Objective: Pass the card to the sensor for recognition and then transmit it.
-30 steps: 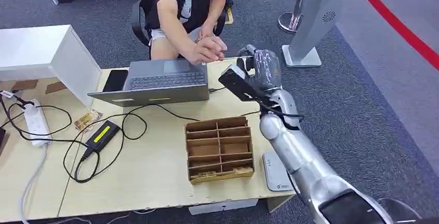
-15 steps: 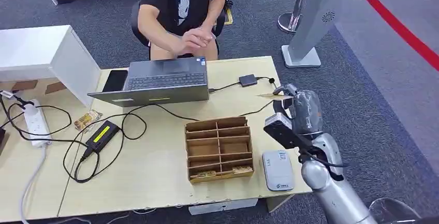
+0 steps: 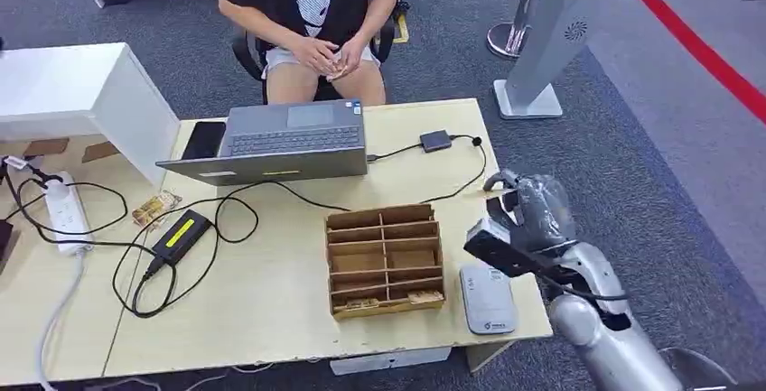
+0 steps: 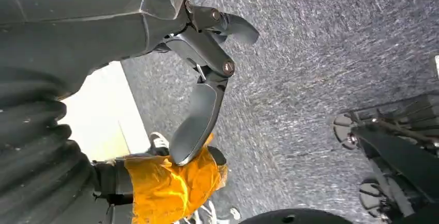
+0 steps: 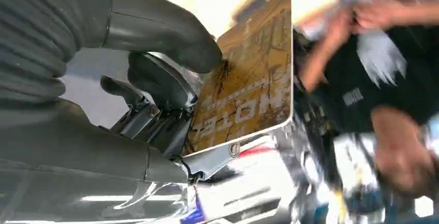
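Observation:
My right hand [image 3: 528, 212] hovers over the table's right edge, just beyond the grey-white sensor pad [image 3: 487, 298] that lies flat near the front right corner. In the right wrist view the hand [image 5: 155, 84] pinches a brown-gold printed card [image 5: 248, 79] between thumb and fingers, holding it by one end. A person [image 3: 312, 7] sits behind the laptop [image 3: 280, 143] with both hands in the lap. My left hand [image 4: 202, 94] hangs over grey carpet with its fingers apart and nothing in them.
A wooden divided organiser [image 3: 384, 260] stands left of the sensor pad. Cables, a black adapter [image 3: 181, 233], a power strip [image 3: 63, 210] and a phone [image 3: 203, 140] lie on the wooden table [image 3: 271, 310]. A white box [image 3: 81, 93] stands far left, a grey kiosk [image 3: 551, 30] beyond the table.
My right hand has drawn back from the person's hand toward the near right of the table, carrying the card. The person has pulled both hands back to the lap.

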`<state>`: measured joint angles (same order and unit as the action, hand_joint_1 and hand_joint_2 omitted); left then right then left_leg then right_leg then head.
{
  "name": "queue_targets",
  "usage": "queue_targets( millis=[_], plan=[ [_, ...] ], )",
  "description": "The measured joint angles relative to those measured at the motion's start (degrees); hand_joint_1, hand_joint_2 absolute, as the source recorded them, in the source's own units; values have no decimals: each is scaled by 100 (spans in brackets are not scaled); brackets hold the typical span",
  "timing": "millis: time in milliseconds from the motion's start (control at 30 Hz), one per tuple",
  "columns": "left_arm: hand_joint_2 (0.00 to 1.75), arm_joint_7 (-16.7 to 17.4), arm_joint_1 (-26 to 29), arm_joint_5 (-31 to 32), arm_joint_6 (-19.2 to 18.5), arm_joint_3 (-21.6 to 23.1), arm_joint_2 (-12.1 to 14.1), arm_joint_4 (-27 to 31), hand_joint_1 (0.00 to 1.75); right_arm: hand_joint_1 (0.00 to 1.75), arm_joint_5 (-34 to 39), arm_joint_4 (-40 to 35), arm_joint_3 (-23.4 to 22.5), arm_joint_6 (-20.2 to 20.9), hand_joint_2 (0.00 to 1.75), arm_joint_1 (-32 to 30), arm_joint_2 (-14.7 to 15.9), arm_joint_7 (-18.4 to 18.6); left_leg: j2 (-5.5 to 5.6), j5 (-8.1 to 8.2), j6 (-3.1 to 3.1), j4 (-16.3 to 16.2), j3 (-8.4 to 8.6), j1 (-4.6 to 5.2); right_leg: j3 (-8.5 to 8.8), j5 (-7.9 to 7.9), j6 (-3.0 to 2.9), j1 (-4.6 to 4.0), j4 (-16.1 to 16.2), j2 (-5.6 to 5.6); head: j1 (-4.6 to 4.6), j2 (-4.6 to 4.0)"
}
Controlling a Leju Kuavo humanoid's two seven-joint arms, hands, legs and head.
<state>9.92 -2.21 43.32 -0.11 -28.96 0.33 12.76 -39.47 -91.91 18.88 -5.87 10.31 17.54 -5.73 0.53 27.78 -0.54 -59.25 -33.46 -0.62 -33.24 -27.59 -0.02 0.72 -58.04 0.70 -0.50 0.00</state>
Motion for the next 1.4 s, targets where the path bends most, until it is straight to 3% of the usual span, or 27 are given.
queue_targets(
  millis=[133,433,700,867,967,1400],
  plan=[
    [175,7,0,7,-9,-76,37,-2,0,175,6,-53,0,422,175,-147,584,-231,-11,3,4,-1,1,4,-2,4,3,4,0,-11,4,2],
    [175,28,-6,50,-26,-227,55,-2,0,175,32,-223,216,1234,175,-21,1437,-168,-15,2,4,0,4,4,-2,4,3,4,-1,-17,4,0],
    [175,39,-5,96,-33,-347,55,-2,0,175,286,-367,450,1481,175,168,2029,-153,-14,2,4,-1,3,4,-2,4,4,4,-1,-16,4,0],
    [175,68,-13,175,-52,-350,55,-2,0,175,247,-249,809,1829,175,527,2128,-164,-21,2,4,0,5,3,-2,5,3,4,-2,-22,7,0],
    [175,70,-28,247,-79,-350,52,-2,0,175,188,2,1253,1965,175,893,2108,-170,-25,-1,6,0,6,3,-1,7,2,3,-3,-23,4,2],
    [175,72,-37,350,-109,-350,52,-2,0,175,297,654,2407,2096,175,1604,1914,-170,-22,-4,6,0,4,3,-1,7,1,3,-5,-21,7,0]
  ],
)
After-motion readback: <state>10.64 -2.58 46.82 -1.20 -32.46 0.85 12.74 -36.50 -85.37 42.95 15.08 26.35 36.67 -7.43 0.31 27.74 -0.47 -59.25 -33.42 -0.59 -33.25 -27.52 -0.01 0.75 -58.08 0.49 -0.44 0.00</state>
